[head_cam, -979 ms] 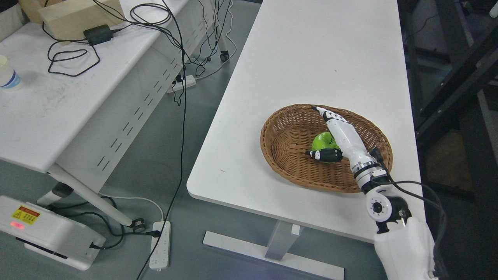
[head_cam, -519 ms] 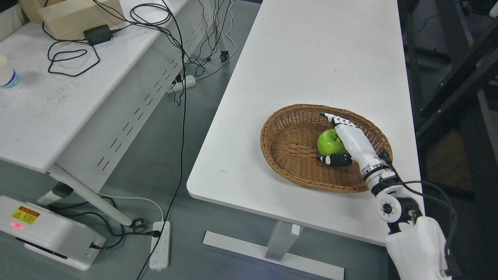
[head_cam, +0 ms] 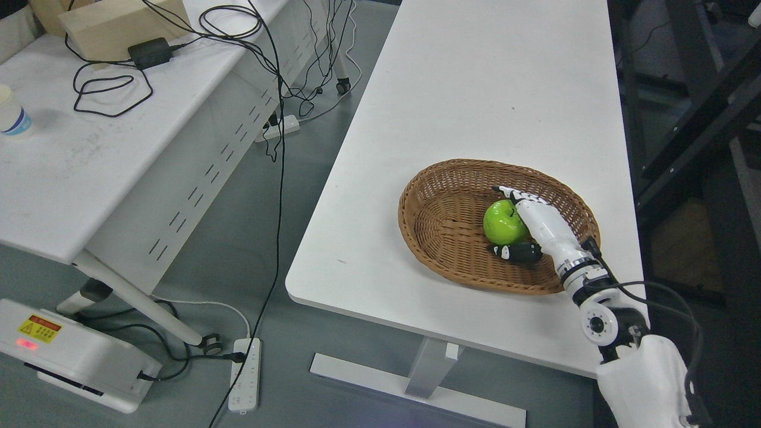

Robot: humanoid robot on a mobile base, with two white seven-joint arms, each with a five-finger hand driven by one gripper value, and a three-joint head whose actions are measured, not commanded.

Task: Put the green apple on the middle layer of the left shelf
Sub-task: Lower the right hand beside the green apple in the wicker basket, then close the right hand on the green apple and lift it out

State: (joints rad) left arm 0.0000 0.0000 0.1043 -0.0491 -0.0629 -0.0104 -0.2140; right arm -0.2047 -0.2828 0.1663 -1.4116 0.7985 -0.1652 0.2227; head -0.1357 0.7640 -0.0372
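Head view
Green apple (head_cam: 503,221): sits in the wicker basket (head_cam: 440,221), right of its middle, stem up.
Basket: oval, on the white worktop (head_cam: 475,89), near the front right corner.
Right hand (head_cam: 538,229): reaches in from the lower right, pressed against the apple's right side.
Fingers (head_cam: 510,193): white ones stretched out along the apple's far side, dark thumb lying just below it; spread, not closed round the fruit.
Left arm: out of sight.
Other worktop (head_cam: 71,160): to the left, carrying cables and a cup (head_cam: 12,113).
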